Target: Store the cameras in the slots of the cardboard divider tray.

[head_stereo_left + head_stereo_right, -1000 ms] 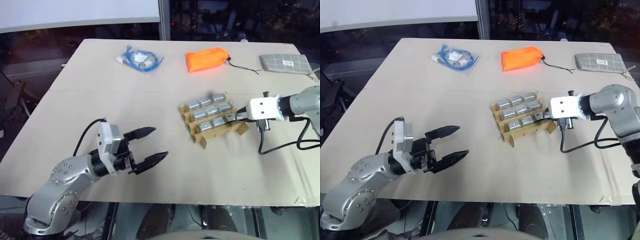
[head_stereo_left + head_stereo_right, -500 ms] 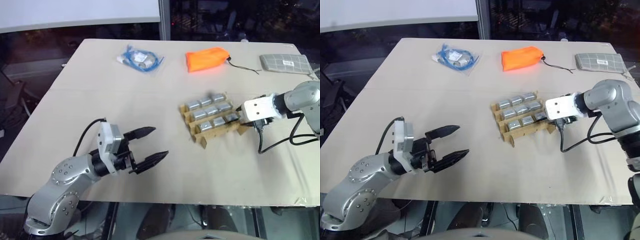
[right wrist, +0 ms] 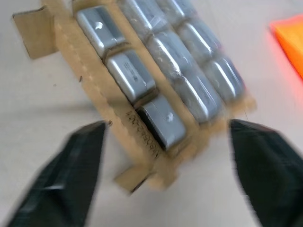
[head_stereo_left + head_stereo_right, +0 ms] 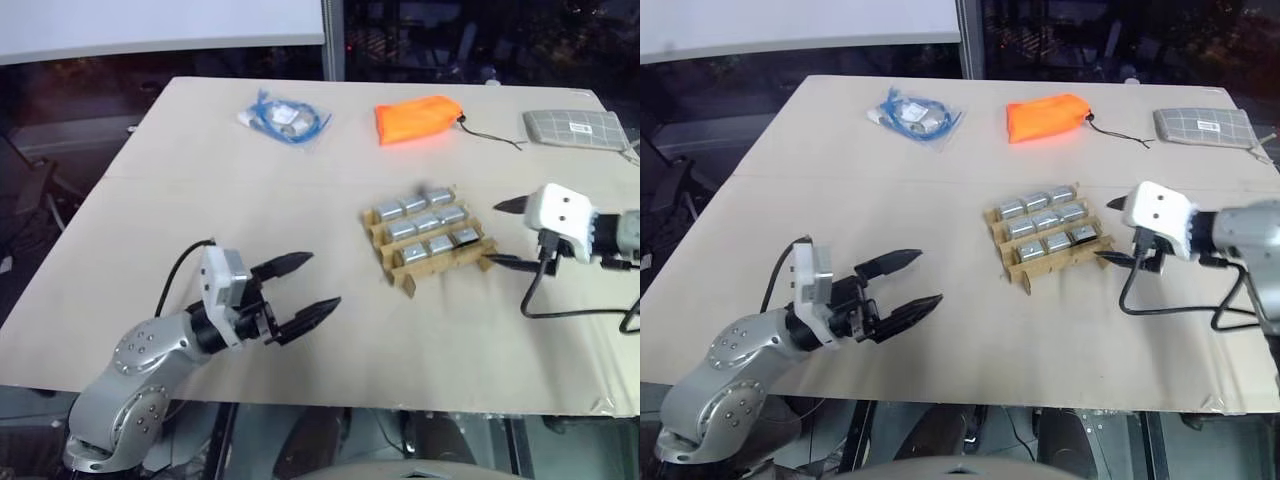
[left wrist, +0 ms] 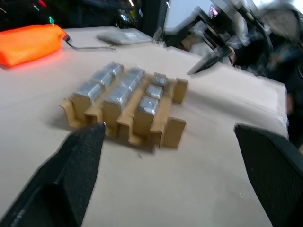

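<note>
The cardboard divider tray (image 4: 445, 262) lies right of the table's middle, its three rows holding several silver-grey cameras (image 4: 425, 222). My right gripper (image 4: 503, 234) hangs open just off the tray's right end, touching nothing, its fingers (image 3: 71, 175) spread wide on either side of the tray's cameras (image 3: 161, 71) in the right wrist view. My left gripper (image 4: 315, 282) is open and empty over bare table at the near left, well away from the tray. In the left wrist view the tray (image 5: 170, 135) sits ahead of that gripper's fingers (image 5: 71, 175).
An orange fabric pouch (image 4: 420, 118) with a black cord, a bag of blue cable (image 4: 283, 118) and a grey checked pouch (image 4: 575, 127) lie along the far side. The right arm's black cable (image 4: 560, 312) trails over the table near its right edge.
My right gripper opened, left a camera in the near row's right-end slot, rolled and drew back to the right of the tray. The left gripper stayed put.
</note>
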